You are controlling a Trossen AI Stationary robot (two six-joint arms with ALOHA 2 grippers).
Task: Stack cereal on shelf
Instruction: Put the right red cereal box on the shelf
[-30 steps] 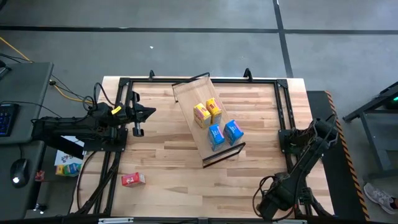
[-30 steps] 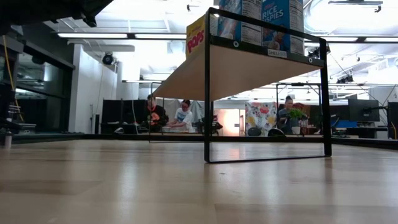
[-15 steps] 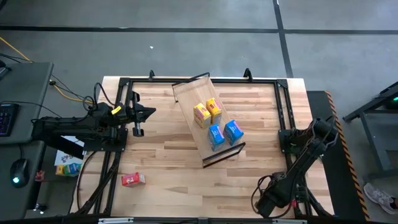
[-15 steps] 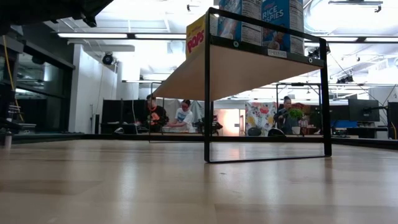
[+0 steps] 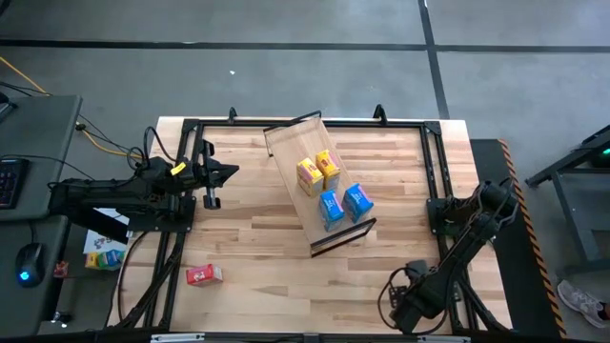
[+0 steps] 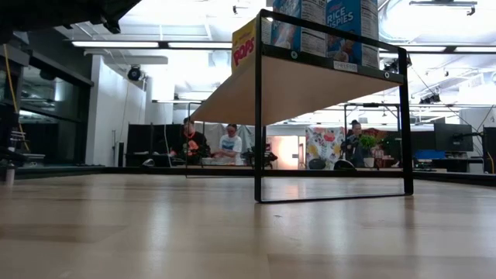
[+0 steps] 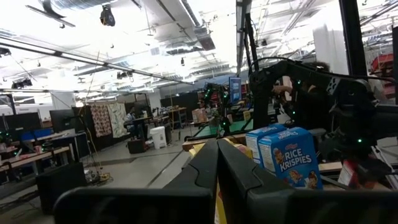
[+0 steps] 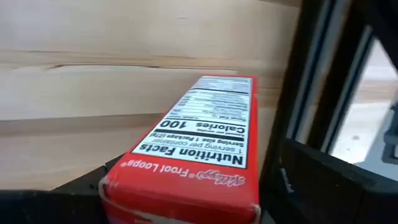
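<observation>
Centrally, shelf (image 5: 319, 186) lying well away from both grippers, carrying two yellow boxes (image 5: 317, 171) and two blue boxes (image 5: 344, 205). Right gripper (image 5: 405, 303) low at table's near right corner, clamped on red Froot Loops box (image 8: 193, 143). Left gripper (image 5: 229, 172) at left edge, fingers (image 7: 217, 174) pressed together, empty. Second red box (image 5: 203, 275) on tabletop, near left gripper's arm.

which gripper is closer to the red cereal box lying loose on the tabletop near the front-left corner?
Left. The left gripper sits at the table's left edge, up-table from the red cardboard cereal box. The right gripper is across the table near the front-right corner, farther away.
</observation>
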